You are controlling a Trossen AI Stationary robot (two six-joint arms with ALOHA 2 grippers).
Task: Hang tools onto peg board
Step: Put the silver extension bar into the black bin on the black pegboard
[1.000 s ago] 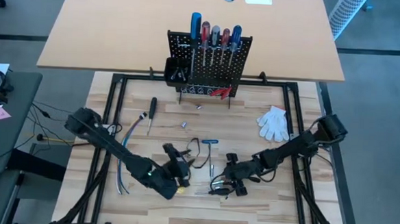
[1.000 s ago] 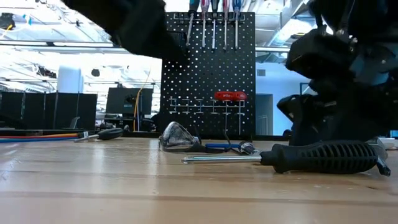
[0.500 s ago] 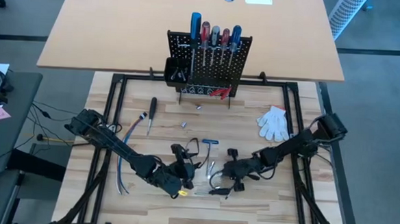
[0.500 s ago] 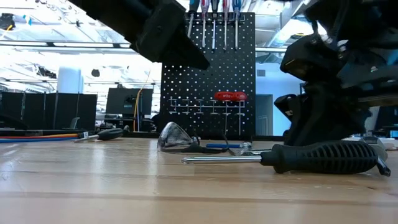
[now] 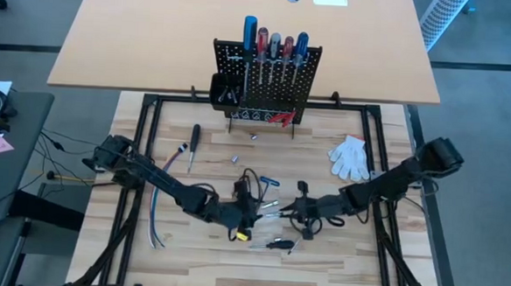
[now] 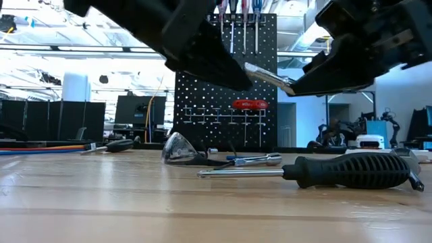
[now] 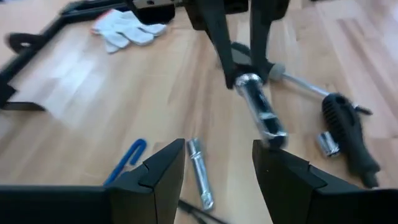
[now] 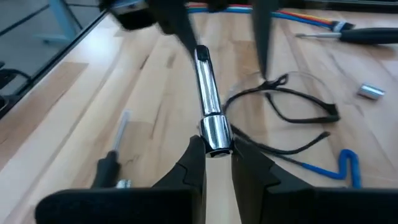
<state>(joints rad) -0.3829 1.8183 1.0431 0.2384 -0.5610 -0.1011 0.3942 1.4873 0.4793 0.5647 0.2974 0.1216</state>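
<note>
A shiny silver metal rod [image 8: 209, 99] is up off the table, clamped at one end between the closed fingers of the right gripper [image 8: 214, 146], well in front of the peg board [image 5: 265, 82] and near the table's middle. Its free end points at the left gripper [image 5: 250, 206], which faces it from just beside, fingers [image 7: 163, 165] spread apart with nothing between them. In the low view the rod [image 6: 268, 76] slants in the air between the two grippers, with the board behind it.

On the wood [image 5: 319, 260] below lie more tools: a black-handled screwdriver [image 6: 317, 171] nearest the front edge, a second silver rod [image 7: 200, 172] beside a small blue hex key [image 7: 126, 160], and a pair of clear glasses with thin black frames [image 8: 292, 112] closer to the board. Another black-handled screwdriver [image 5: 194, 145] lies nearer the board, to its left front, next to a bundle of coloured cables [image 5: 160, 199].

The board itself already carries a row of blue- and red-handled screwdrivers [image 5: 273, 49] along its top rail and red-handled pliers [image 5: 281, 118] low on its face. A white glove [image 5: 349, 157] lies to its right front.
</note>
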